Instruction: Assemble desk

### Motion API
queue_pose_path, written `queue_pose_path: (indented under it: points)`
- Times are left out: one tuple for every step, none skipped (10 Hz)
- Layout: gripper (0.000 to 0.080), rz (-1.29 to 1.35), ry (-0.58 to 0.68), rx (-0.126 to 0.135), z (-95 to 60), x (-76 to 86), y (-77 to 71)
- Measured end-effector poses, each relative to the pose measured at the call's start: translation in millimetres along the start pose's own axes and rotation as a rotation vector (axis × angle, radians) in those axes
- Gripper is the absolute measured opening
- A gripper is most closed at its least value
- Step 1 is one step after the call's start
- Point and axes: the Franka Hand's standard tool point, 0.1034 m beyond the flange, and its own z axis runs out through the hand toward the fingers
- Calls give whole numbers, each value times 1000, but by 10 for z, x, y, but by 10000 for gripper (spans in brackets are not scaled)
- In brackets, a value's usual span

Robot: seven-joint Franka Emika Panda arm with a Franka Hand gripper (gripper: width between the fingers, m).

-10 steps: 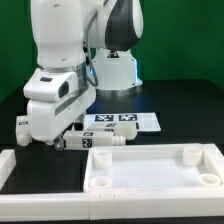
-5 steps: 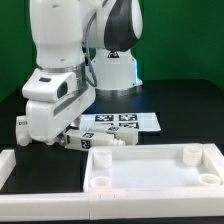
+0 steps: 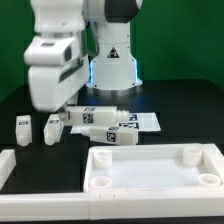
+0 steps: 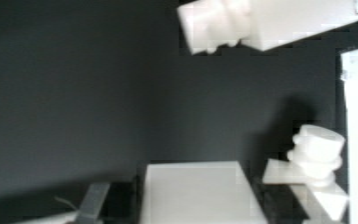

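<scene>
Exterior view, L to R: 1st leg [image 3: 23, 130] and 2nd leg [image 3: 52, 128] lie loose on the black table [image 3: 190, 100], approx 8 o'clock of the pincer [image 3: 66, 112]. Pincer is clenched on one end of the held leg [image 3: 97, 115], which runs level toward 3 o'clock, over the marker board [image 3: 148, 121]. 4th leg [image 3: 113, 138] lies at 5 o'clock, just beside the held one. Tabletop [image 3: 150, 172] is also at 5 o'clock, nearer the cam, apart from the pincer. Wrist view: held leg [image 4: 202, 195] sits between the fingers [image 4: 101, 196].
</scene>
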Motion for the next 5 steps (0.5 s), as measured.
queue_pose_path:
  points:
    - [284, -28, -6, 11, 48, -47, -14]
    - [284, -107, -14, 14, 58, -69, -16]
    - [284, -170, -20, 17, 59, -81, -22]
    - [284, -231, -25, 15, 50, -49, -24]
    - [284, -352, -16, -4, 15, 171, -30]
